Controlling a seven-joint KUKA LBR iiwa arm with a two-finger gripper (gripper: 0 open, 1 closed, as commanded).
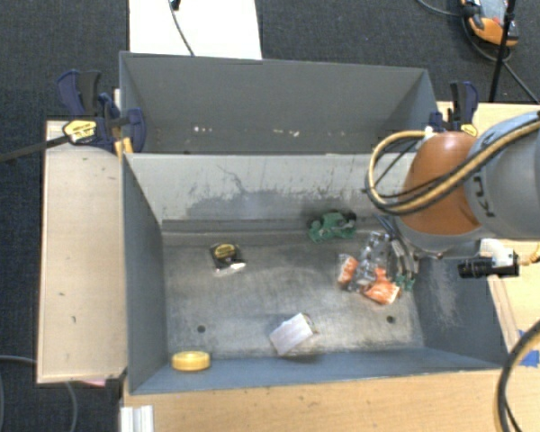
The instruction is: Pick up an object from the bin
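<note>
The gripper (378, 261) hung at, perhaps touching, an orange packet (373, 287) by the bin's (144, 268) right wall; its grip could not be told. Scuffed grey floor lay open to its left.

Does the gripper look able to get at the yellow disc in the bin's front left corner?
Probably, though tightly: nothing covers the yellow disc, and only a pale block lies near the way from the gripper; the bin walls crowd it.
</note>
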